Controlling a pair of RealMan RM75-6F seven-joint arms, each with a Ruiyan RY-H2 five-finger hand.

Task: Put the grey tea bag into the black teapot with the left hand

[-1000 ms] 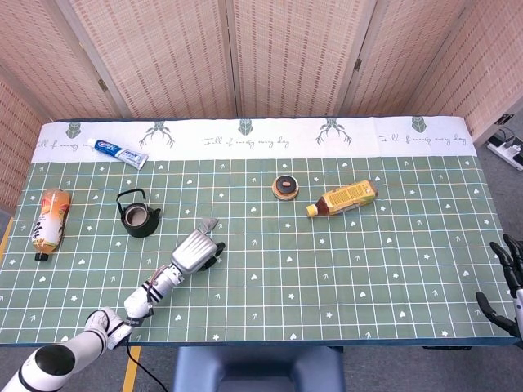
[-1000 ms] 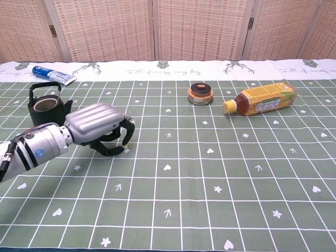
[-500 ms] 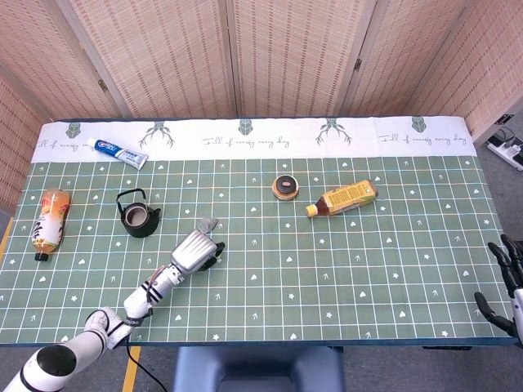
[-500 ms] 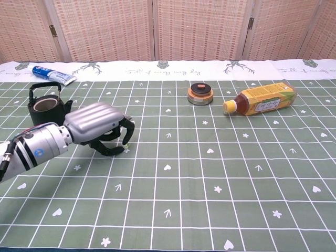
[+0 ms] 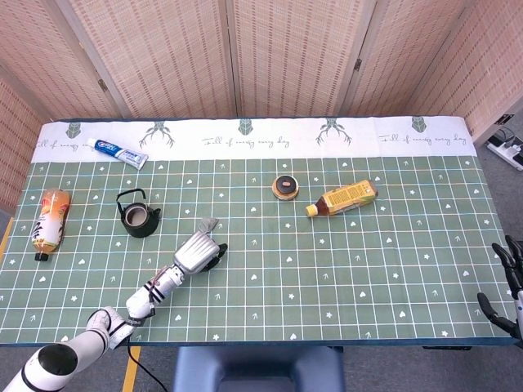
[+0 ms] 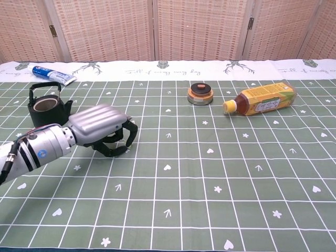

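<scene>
Since the earlier frames the left hand has slid a little toward the robot's right and its fingers have curled lower, so the tips now reach down to the green cloth. The fingers are bent inward and close together, forming a cage over a small spot of the table. From the chest view I cannot tell if something is pinched inside, because the silver back of the hand covers the palm.

The grey tea bag shows only in the head view, as a small grey piece just beyond the fingertips of the left hand; it seems to touch them, but whether it is really held is not clear.

The black teapot stands upright with its lid off and its handle raised, near the left hand, on the robot's left of it and a little farther back. In the head view the teapot is apart from the hand.

The right hand is at the right edge of the head view, off the table corner, with its dark fingers spread and nothing in them.

Farther out on the table lie a yellow drink bottle on its side, a small round tin, a toothpaste tube and an orange bottle on the far left.
</scene>
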